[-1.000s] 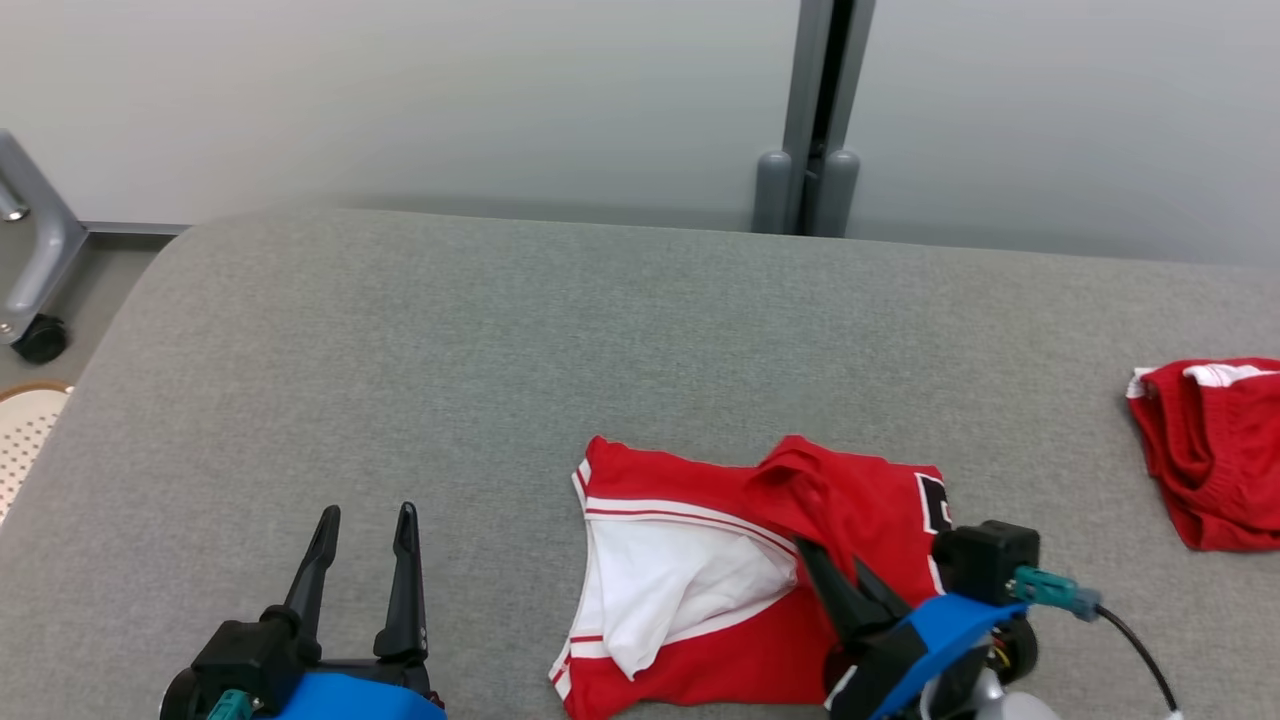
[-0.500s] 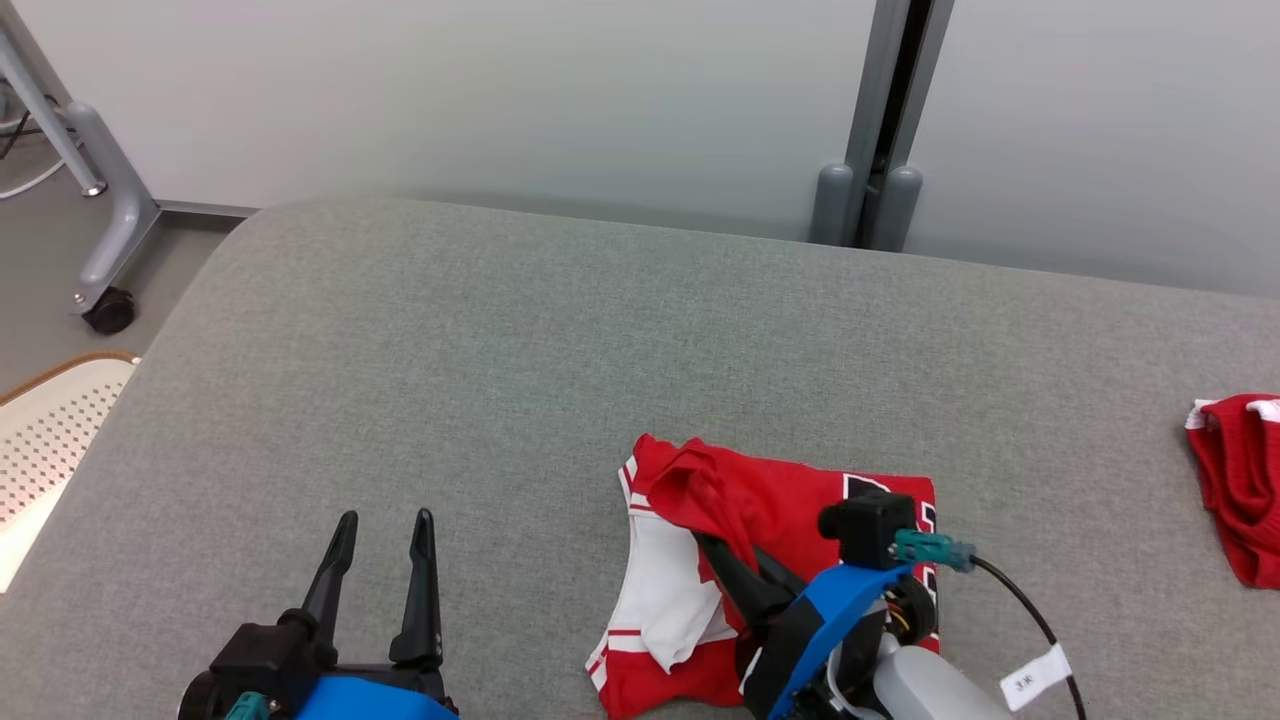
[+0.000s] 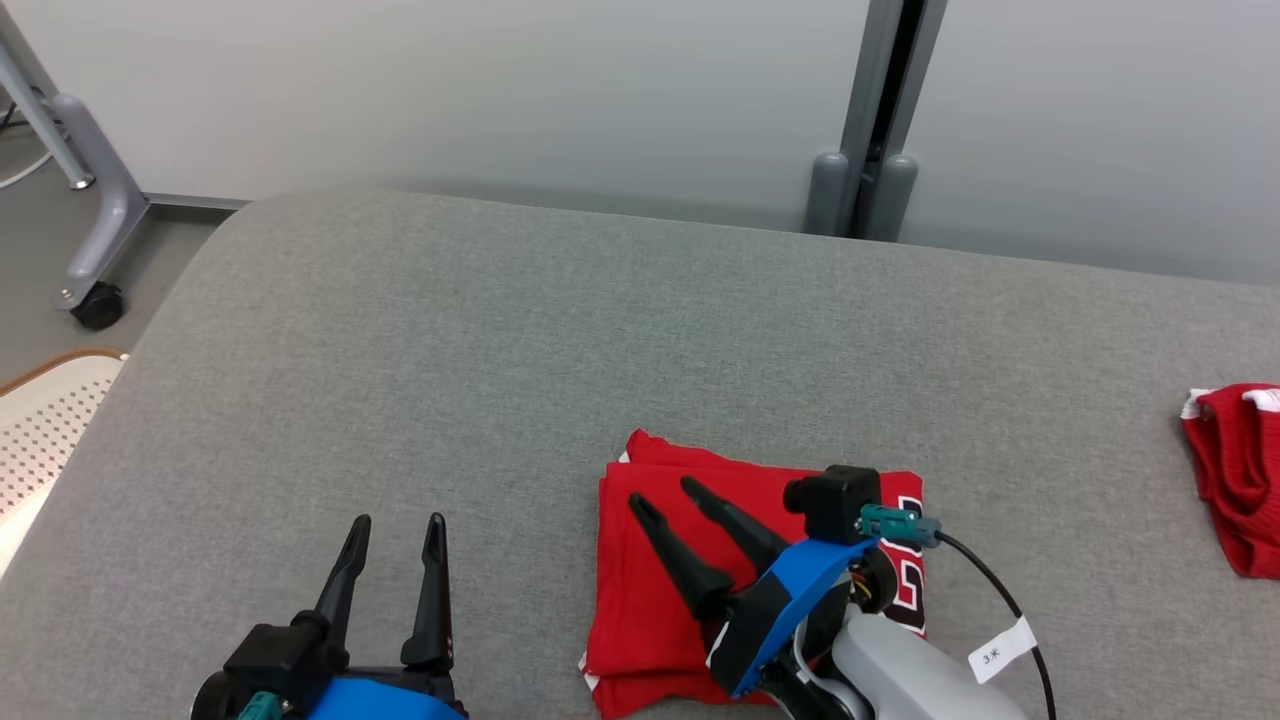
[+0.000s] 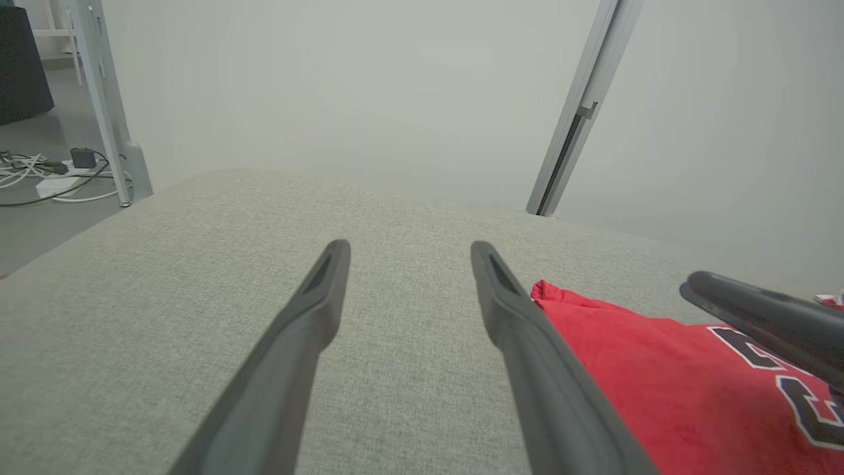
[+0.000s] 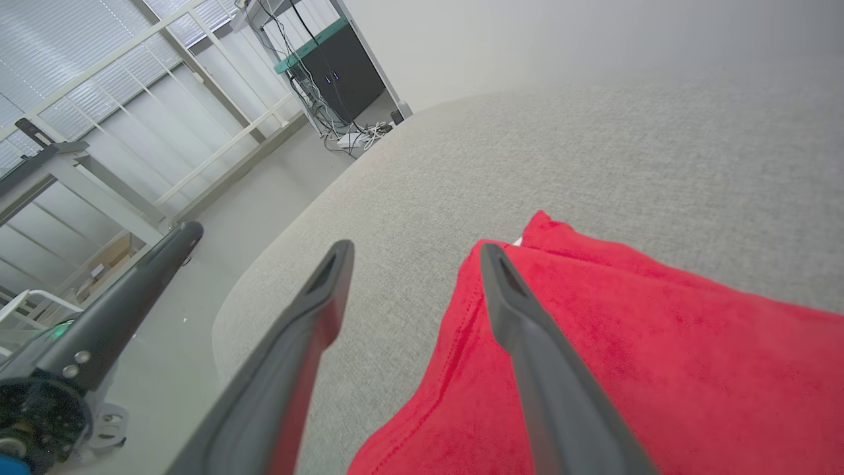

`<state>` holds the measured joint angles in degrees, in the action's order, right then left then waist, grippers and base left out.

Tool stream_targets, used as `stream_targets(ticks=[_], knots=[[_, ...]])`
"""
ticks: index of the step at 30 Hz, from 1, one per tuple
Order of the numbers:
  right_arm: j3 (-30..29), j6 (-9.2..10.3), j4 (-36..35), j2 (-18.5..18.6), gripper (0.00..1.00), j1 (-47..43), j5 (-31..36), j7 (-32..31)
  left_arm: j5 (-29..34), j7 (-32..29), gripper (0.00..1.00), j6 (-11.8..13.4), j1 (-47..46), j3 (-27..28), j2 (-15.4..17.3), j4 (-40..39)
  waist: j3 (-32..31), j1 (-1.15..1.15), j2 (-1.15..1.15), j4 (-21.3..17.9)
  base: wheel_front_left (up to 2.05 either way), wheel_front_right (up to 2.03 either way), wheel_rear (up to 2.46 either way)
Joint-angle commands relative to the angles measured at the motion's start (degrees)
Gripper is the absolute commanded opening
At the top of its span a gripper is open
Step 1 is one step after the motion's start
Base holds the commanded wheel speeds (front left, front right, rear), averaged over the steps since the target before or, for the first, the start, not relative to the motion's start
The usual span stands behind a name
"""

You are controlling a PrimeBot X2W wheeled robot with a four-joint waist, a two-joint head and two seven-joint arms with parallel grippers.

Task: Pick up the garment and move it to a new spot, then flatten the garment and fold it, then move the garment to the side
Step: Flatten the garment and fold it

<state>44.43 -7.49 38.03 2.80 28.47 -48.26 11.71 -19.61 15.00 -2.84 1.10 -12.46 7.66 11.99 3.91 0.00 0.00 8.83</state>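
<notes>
A red jersey (image 3: 655, 600) with black-and-white lettering lies folded flat into a rectangle near the front edge of the grey padded table (image 3: 520, 340). My right gripper (image 3: 662, 492) hovers open just above its left half, fingers pointing up and left, nothing between them. In the right wrist view the jersey (image 5: 626, 343) spreads under the right finger (image 5: 527, 330). My left gripper (image 3: 397, 523) rests open over bare table to the jersey's left. From the left wrist, the jersey (image 4: 633, 356) lies just beyond the right finger.
A second red garment (image 3: 1230, 470) with white trim lies crumpled at the table's right edge. A grey post (image 3: 860, 190) stands behind the table. On the left, floor, a wheeled frame leg (image 3: 95, 250) and a perforated white panel (image 3: 40, 420).
My right gripper carried the jersey's raised flap leftward over the white inside, laid it flat and let go; its fingers now stand open. The head camera shifted between frames. The left arm barely moved.
</notes>
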Motion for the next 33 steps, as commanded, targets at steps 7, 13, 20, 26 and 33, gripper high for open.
stream_targets(ticks=[7, 13, 20, 26, 33], knots=[[-4.1, -0.01, 3.7, 0.2, 1.0, 2.9, 4.3, 3.0, 0.8, 0.3, 1.0, -0.4, -1.9, -0.7, -0.5, 0.1, -0.1, 0.0, 0.0, -1.9, 0.0, 0.0, 0.0], [-17.3, -0.01, 4.1, 0.2, 1.0, 0.2, 16.2, 3.5, 1.0, 0.3, 1.0, 0.0, -2.9, -0.7, -1.0, 1.0, -0.7, 0.0, 0.0, -3.8, 0.0, 0.0, 0.0], [-34.0, -0.01, -6.2, 0.1, 1.0, -11.9, 31.3, 3.5, 0.2, 0.3, 1.0, 0.2, -1.7, 0.6, -1.3, 2.8, -2.2, 0.0, 0.0, -5.4, 0.0, 0.0, 0.0], [-39.1, -0.01, -13.2, 0.1, 1.0, -20.8, 34.8, 3.5, -0.2, 0.3, 1.0, 0.0, 0.1, 2.1, -1.5, 3.5, -3.2, 0.0, 0.0, -6.3, 0.0, 0.0, 0.0], [-42.5, -0.01, -17.0, 0.1, 1.0, -25.8, 36.0, 3.5, 0.3, 0.3, 1.0, 0.0, 2.0, 3.3, -1.7, 3.9, -4.1, 0.0, 0.0, -6.9, 0.0, 0.0, 0.0]])
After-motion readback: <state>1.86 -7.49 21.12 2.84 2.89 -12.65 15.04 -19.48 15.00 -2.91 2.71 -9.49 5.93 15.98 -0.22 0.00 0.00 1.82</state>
